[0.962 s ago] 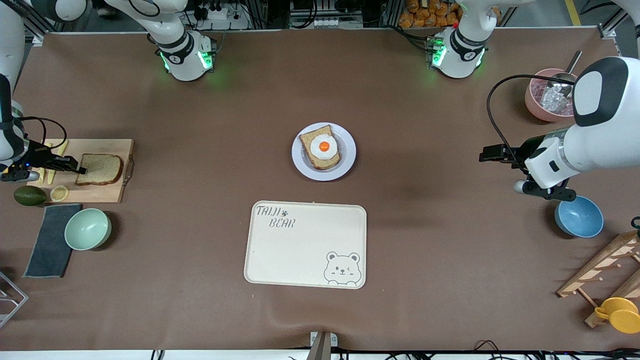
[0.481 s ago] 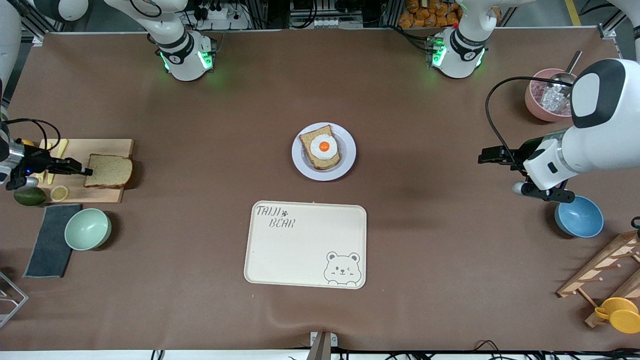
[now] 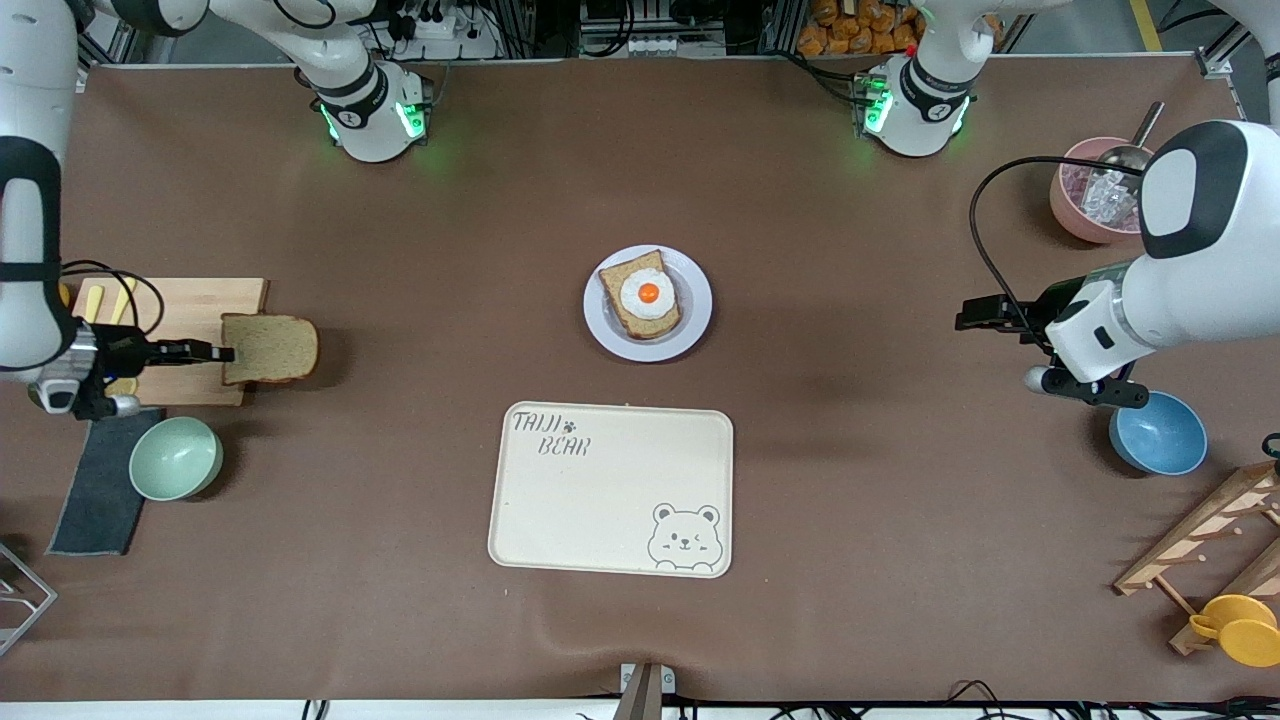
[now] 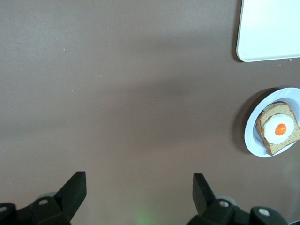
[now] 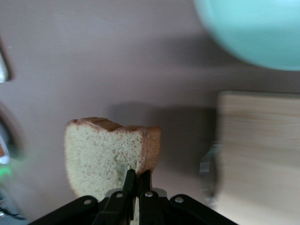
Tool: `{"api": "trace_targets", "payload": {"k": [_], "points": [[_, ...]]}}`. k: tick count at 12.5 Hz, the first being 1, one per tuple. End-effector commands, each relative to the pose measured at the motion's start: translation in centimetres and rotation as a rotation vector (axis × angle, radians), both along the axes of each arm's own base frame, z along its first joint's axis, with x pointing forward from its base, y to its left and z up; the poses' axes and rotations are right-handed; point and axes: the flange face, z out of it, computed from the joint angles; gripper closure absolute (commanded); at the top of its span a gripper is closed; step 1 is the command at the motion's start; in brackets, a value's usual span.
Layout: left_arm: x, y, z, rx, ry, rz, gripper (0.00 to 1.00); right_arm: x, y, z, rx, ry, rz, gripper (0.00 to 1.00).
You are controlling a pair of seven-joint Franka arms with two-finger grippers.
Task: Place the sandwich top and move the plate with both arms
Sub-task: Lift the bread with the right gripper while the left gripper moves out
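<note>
Right claw [image 3: 215, 352] is clamped on the edge of the sandwich top [image 3: 268, 348]. Over the last second it has lifted the slice off the cutting board [image 3: 190, 320] and carried it past the board's edge, so it now hangs over bare tabletop [image 3: 420, 250] at the right arm's end. The transfer toward the plate [image 3: 693, 318] is likely underway. The plate sits mid-table with the egg-topped bread slice [image 3: 645, 296] on it, unchanged, and the bear-printed tray [image 3: 610, 490] lies nearer the camera. Left claw [image 4: 139, 187] is spread wide with nothing in it, parked above the tabletop near the blue bowl [image 3: 1158, 433], waiting. The thin-edge grip could let the slice droop.
</note>
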Motion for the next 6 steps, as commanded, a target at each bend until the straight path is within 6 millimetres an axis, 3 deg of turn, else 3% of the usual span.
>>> {"api": "trace_targets", "payload": {"k": [1,6], "points": [[0.2,0.2,0.3,-0.024,-0.021,-0.002,0.00,1.5,5.5,3.8,-0.026,0.064,-0.018,1.00],[0.3,0.1,0.2,-0.022,-0.019,-0.004,0.00,3.3,18.4,5.9,-0.030,0.104,-0.011,1.00]]}}
